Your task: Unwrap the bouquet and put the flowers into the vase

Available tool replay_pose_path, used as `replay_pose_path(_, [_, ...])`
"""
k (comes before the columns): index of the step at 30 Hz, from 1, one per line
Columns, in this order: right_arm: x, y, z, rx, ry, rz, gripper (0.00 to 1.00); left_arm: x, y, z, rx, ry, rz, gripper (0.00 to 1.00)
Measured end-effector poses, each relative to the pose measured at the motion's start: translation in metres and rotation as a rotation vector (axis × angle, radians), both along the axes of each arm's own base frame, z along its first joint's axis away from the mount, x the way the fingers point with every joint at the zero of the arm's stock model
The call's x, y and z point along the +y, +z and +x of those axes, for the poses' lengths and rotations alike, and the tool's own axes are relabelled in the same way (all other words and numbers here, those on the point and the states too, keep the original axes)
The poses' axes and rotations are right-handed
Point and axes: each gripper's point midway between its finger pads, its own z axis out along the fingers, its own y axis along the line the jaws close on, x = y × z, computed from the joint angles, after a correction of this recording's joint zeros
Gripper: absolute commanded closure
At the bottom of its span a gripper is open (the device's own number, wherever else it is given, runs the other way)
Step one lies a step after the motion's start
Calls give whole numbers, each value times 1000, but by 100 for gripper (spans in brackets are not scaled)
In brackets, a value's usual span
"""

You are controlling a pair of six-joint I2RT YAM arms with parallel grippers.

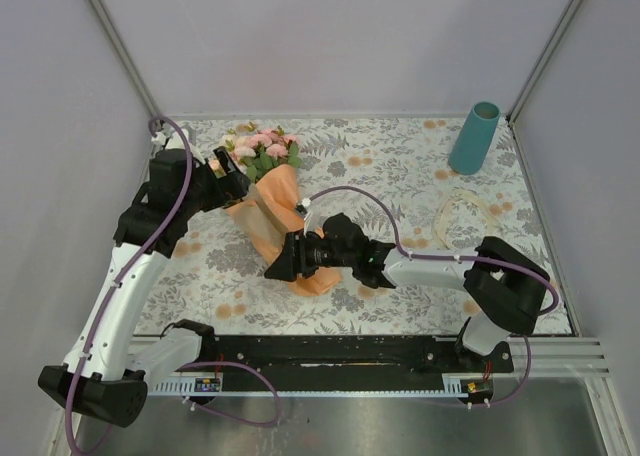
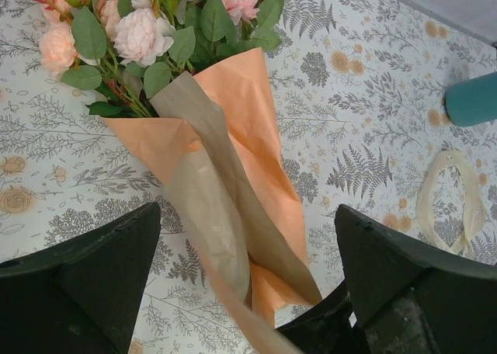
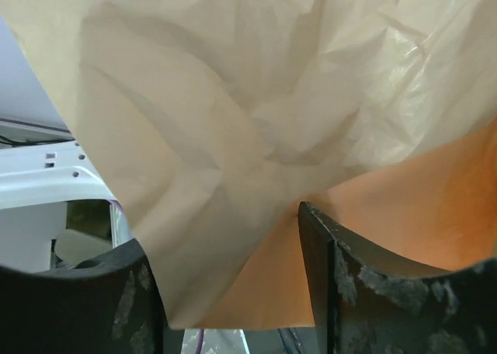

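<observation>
At ten o'clock we list one bouquet [image 1: 274, 204] of pink, peach and cream roses in tan-orange kraft paper, not yet unwrapped. Tall teal-blue cylinder vase [image 1: 474, 137], one o'clock, flowerless. Left gripper [image 2: 247, 216] spread wide, empty. Right gripper [image 3: 225, 245] straddles the wrapping; whether it grips we cannot tell.

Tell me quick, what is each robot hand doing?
Left gripper: open, empty.
Right gripper: around the bouquet's tan-orange kraft paper wrap; grip cannot be told.
</observation>
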Motion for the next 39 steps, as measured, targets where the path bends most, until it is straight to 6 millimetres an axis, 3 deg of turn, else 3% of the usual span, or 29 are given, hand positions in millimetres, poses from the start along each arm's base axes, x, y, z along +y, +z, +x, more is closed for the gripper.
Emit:
replay_pose_path(5, [8, -9, -19, -16, 29, -75, 35, -2, -6, -6, 33, -9, -6, 7])
replay_pose_path(11, [2, -18, -18, -37, 4, -156, 35, -8, -28, -15, 99, -54, -12, 11])
replay_pose_path(14, [-5, -10, -17, -54, -18, -161, 35, -4, -53, -24, 169, -49, 11, 14])
replay_pose_path(19, [-15, 19, -14, -102, -54, -128, 35, 4, -91, -38, 266, -28, 50, 27])
replay_pose_path(23, [-27, 39, -9, -155, -102, -122, 32, 10, -114, -46, 318, -10, 75, 35])
replay_pose_path(30, [-49, 50, 18, -291, -237, -190, 28, 21, -116, -45, 311, 39, 107, 39])
replay_pose_path(35, [-36, 41, 41, -362, -260, -284, 26, 34, -110, -43, 276, 106, 134, 42])
replay_pose_path(39, [-31, 22, 59, -405, -291, -377, 26, 54, -105, -45, 245, 235, 157, 44])
